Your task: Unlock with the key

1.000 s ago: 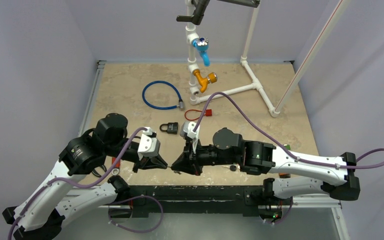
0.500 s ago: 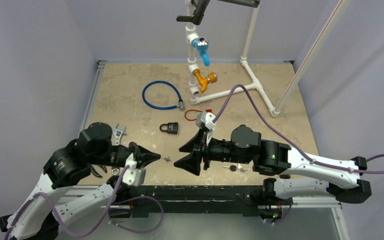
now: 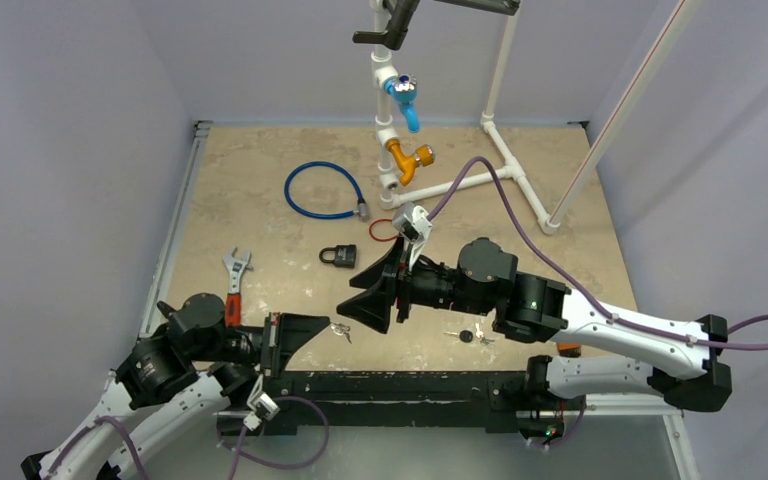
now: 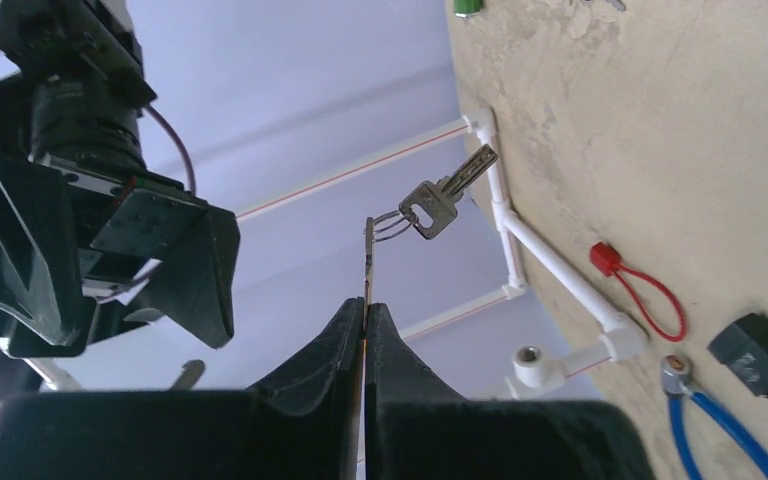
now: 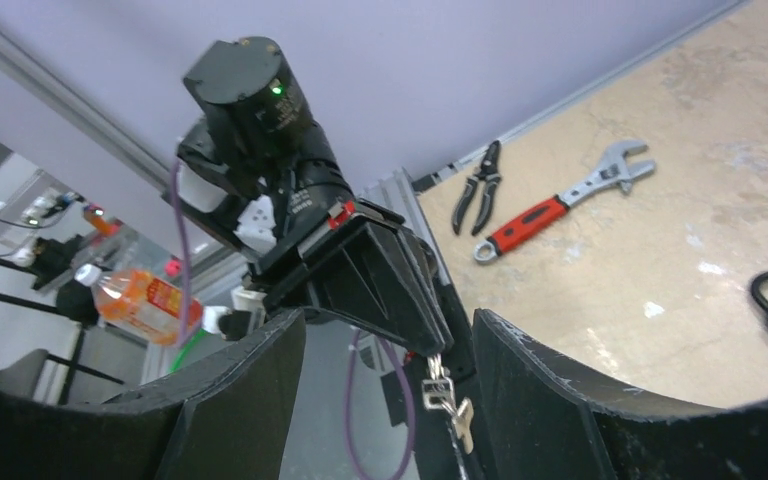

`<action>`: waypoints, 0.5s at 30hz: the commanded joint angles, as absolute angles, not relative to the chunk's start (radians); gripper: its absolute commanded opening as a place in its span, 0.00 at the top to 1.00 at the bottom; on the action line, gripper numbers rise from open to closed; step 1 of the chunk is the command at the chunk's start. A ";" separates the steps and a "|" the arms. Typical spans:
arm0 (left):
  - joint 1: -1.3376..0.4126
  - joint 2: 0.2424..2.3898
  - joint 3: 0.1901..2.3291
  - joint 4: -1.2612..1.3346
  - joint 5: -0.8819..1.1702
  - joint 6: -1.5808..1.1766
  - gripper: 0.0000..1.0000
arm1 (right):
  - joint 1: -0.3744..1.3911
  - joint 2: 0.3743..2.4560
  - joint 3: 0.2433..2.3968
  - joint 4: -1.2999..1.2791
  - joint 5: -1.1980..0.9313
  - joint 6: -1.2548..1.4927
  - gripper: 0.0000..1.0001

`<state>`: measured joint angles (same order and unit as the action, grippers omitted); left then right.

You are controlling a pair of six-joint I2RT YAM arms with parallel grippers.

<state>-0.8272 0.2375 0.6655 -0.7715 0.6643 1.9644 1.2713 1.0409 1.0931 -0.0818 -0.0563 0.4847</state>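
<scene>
The left tool, high over the near edge of the beige stone-patterned bench, is pressed together, pinching a small silver key bunch. The black padlock lies on the bench beyond, untouched. The right tool stands spread, empty, facing the key bunch.

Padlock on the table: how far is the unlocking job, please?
Done: the left pincer is shut on the keys, held clear of the table. In hand: the right pincer stands open beside them, gripping nothing. Left: the padlock lies apart, no key in it, so inserting and turning remain.
</scene>
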 commanded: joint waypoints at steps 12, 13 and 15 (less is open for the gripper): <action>-0.830 0.247 0.569 -0.480 0.755 2.466 1.00 | 1.192 0.989 0.882 0.137 -0.180 0.667 0.48; -0.830 0.249 0.565 -0.474 0.750 2.469 1.00 | 1.189 0.986 0.875 0.141 -0.186 0.671 0.49; -0.830 0.252 0.559 -0.464 0.742 2.469 1.00 | 1.187 0.982 0.867 0.140 -0.193 0.672 0.52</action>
<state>-0.8272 0.2394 0.5716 -0.5377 0.7216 2.0506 1.1950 1.0256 0.8749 0.0498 -0.1535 0.6365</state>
